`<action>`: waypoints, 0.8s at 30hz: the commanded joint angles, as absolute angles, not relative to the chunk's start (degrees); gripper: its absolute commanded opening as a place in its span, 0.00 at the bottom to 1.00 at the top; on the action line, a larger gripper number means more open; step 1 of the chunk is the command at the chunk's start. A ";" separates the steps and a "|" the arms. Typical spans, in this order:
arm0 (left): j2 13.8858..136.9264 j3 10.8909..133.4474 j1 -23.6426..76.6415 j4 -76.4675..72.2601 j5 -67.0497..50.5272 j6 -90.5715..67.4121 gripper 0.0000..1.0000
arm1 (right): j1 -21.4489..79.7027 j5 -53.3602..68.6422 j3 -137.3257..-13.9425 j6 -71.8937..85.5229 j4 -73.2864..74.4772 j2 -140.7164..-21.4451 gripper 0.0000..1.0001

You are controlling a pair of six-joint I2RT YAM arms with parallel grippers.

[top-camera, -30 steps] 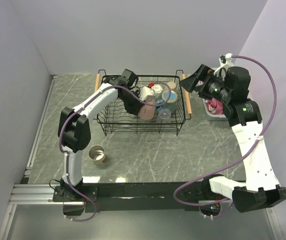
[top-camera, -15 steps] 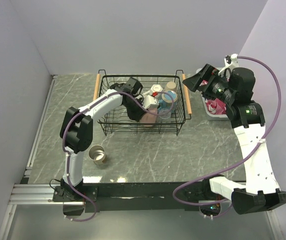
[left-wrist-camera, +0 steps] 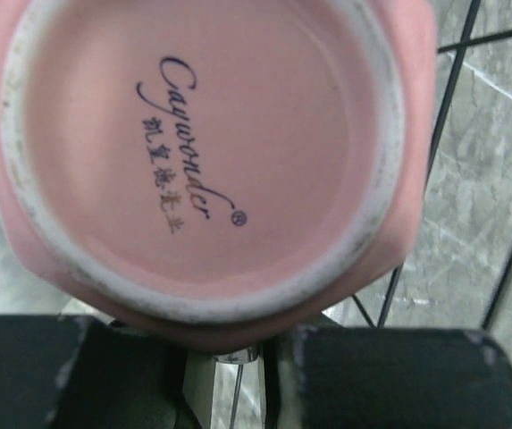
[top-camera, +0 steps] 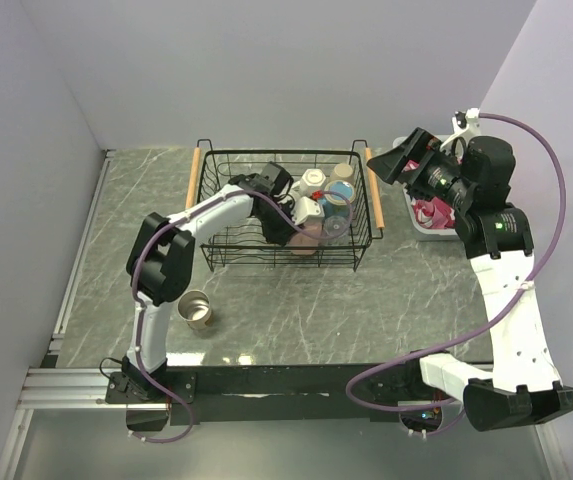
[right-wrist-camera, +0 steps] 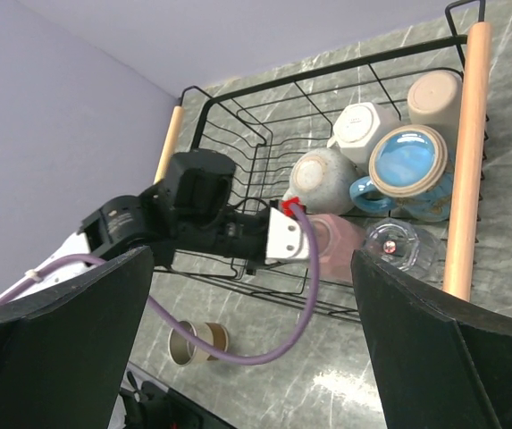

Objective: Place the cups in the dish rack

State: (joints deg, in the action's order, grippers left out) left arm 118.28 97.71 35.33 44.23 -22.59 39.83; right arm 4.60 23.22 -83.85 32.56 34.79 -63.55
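The black wire dish rack [top-camera: 211,215] with wooden handles holds several cups: two white mugs [right-wrist-camera: 361,125] [right-wrist-camera: 321,179], a tan cup [right-wrist-camera: 434,96], a blue mug [right-wrist-camera: 407,163] and a clear glass [right-wrist-camera: 398,245]. My left gripper [top-camera: 288,225] reaches into the rack, shut on the pink mug [top-camera: 309,238]. That mug's base [left-wrist-camera: 202,152] fills the left wrist view, with its lower edge pinched between the black fingers [left-wrist-camera: 398,380]. A steel cup [top-camera: 197,310] lies on the table in front of the rack. My right gripper [top-camera: 406,163] hangs open, high off the rack's right end.
A white plastic basket [top-camera: 418,228] with pink cloth sits right of the rack, under the right arm. The left arm's purple cable [right-wrist-camera: 309,295] loops over the rack. Walls close in at the back and both sides.
The left gripper has carried the pink mug down and to the right, deeper into the rack beside the other cups. The right arm has shifted slightly right and stayed open.
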 commanded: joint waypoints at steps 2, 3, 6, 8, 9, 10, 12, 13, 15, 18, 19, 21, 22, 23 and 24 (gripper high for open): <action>119.00 99.32 36.47 39.73 -25.31 39.82 0.01 | 4.13 23.38 -84.02 32.70 34.80 -61.44 1.00; 119.26 99.40 36.65 39.73 -25.49 39.73 0.01 | 4.04 23.29 -84.02 32.52 34.98 -61.26 1.00; 119.88 99.32 37.35 39.38 -25.49 39.73 0.02 | 3.78 23.20 -83.67 32.26 35.59 -60.82 1.00; 119.97 99.40 37.70 39.29 -25.58 39.55 0.02 | 3.52 23.47 -83.58 32.34 35.51 -60.56 1.00; 120.06 99.40 37.79 39.37 -25.58 39.38 0.02 | 3.34 23.47 -83.58 32.34 35.59 -60.47 1.00; 120.15 99.58 37.79 39.29 -25.49 39.46 0.02 | 3.25 23.47 -83.50 32.34 35.60 -60.38 1.00; 119.97 99.49 37.88 39.64 -25.23 39.46 0.11 | 3.08 23.64 -83.32 32.34 35.68 -60.29 1.00; 119.97 99.41 37.88 39.81 -24.88 39.46 0.16 | 2.99 23.82 -83.23 32.34 35.42 -60.29 1.00; 119.53 99.23 37.79 40.17 -24.26 39.81 0.37 | 2.99 24.08 -83.06 32.78 34.98 -60.38 1.00; 118.74 98.88 37.44 41.13 -24.08 39.64 0.55 | 2.90 24.43 -82.79 33.31 34.19 -60.38 1.00; 118.48 98.96 37.27 41.57 -24.26 39.46 0.61 | 2.99 24.43 -82.71 33.57 34.02 -60.47 1.00; 117.78 99.14 36.65 42.01 -24.52 38.85 0.72 | 2.99 24.70 -82.53 33.66 33.93 -60.64 1.00; 117.51 99.66 36.48 42.88 -24.78 38.76 0.73 | 2.90 24.70 -82.62 33.75 33.75 -60.64 1.00; 117.16 100.10 35.87 43.24 -24.87 37.98 0.77 | 2.99 24.70 -82.53 33.75 33.66 -60.73 1.00; 116.72 100.72 35.60 43.76 -25.92 37.53 0.79 | 2.99 24.70 -82.79 33.66 33.66 -60.91 1.00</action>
State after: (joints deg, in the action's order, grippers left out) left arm 120.42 97.84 36.82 41.28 -23.07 39.27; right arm 3.36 23.68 -82.81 33.50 36.07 -61.49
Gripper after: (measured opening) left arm 0.756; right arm 0.996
